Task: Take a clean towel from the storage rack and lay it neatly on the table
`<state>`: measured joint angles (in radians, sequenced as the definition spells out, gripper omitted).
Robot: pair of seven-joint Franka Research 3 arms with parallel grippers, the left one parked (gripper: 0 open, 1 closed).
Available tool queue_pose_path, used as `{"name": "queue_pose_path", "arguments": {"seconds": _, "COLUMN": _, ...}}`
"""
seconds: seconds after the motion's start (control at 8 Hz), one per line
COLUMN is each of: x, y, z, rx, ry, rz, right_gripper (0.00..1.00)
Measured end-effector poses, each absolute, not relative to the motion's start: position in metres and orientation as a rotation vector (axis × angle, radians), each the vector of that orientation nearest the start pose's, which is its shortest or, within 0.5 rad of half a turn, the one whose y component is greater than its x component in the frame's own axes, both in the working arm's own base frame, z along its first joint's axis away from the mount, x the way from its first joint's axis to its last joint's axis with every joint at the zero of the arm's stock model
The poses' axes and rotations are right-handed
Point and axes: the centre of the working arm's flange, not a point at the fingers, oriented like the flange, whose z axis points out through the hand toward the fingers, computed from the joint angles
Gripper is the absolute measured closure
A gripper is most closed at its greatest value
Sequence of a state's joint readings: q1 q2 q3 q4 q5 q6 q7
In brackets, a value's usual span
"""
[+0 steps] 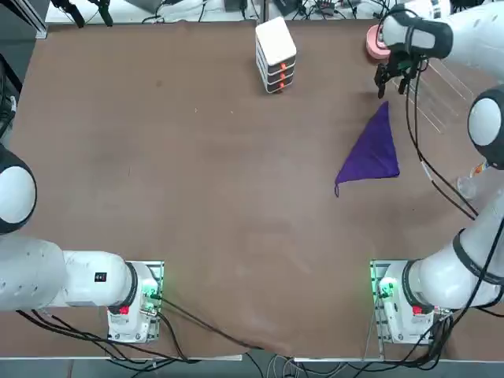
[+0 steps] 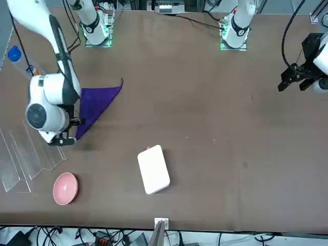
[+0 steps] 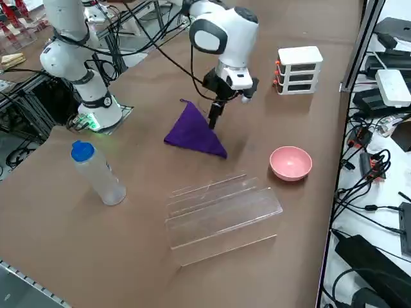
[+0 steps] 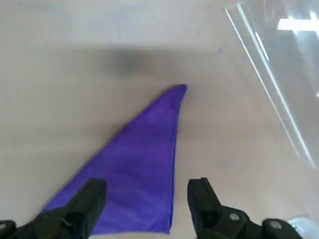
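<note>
Purple cloth [image 1: 371,150] lies as a folded triangle on the brown surface [image 1: 236,197] beneath the spread, empty claw [image 4: 147,206]; pinching several layers together could drag it into a crumpled heap.

On the desk [image 1: 213,197], the box [image 1: 276,46] lies left of the hand [image 1: 392,88], the rack [image 3: 221,221] right, the bowl [image 3: 290,163] beyond; towel [image 1: 374,151], nearer the robot.

This looks like a robotics lab to me: my robot arms [image 1: 472,47] are bolted to a brown tabletop [image 1: 236,197], with tangled cables [image 3: 372,167] and power adapters [image 3: 372,269] beside it.
</note>
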<state>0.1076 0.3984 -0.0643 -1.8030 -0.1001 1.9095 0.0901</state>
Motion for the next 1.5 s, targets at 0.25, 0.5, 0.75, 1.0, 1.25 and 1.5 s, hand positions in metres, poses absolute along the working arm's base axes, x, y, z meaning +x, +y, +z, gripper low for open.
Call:
{"name": "queue_pose_path", "arguments": {"seconds": 0.25, "x": 0.586, "y": -0.001, "z": 0.302, "rx": -3.178, "ry": 0.291, "rz": 0.521, "right_gripper": 0.03}}
{"name": "queue_pose_path", "arguments": {"seconds": 0.5, "x": 0.545, "y": -0.048, "z": 0.303, "rx": -3.015, "ry": 0.545, "rz": 0.544, "right_gripper": 0.03}}
{"name": "queue_pose_path", "arguments": {"seconds": 0.75, "x": 0.493, "y": -0.069, "z": 0.284, "rx": -2.926, "ry": 0.680, "rz": 0.600, "right_gripper": 0.04}}
{"name": "queue_pose_path", "arguments": {"seconds": 1.0, "x": 0.449, "y": -0.081, "z": 0.249, "rx": -2.889, "ry": 0.754, "rz": 0.652, "right_gripper": 0.08}}
{"name": "queue_pose_path", "arguments": {"seconds": 1.25, "x": 0.422, "y": -0.075, "z": 0.216, "rx": -2.910, "ry": 0.771, "rz": 0.592, "right_gripper": 0.11}}
{"name": "queue_pose_path", "arguments": {"seconds": 1.5, "x": 0.406, "y": -0.072, "z": 0.199, "rx": -2.926, "ry": 0.785, "rz": 0.528, "right_gripper": 0.19}}
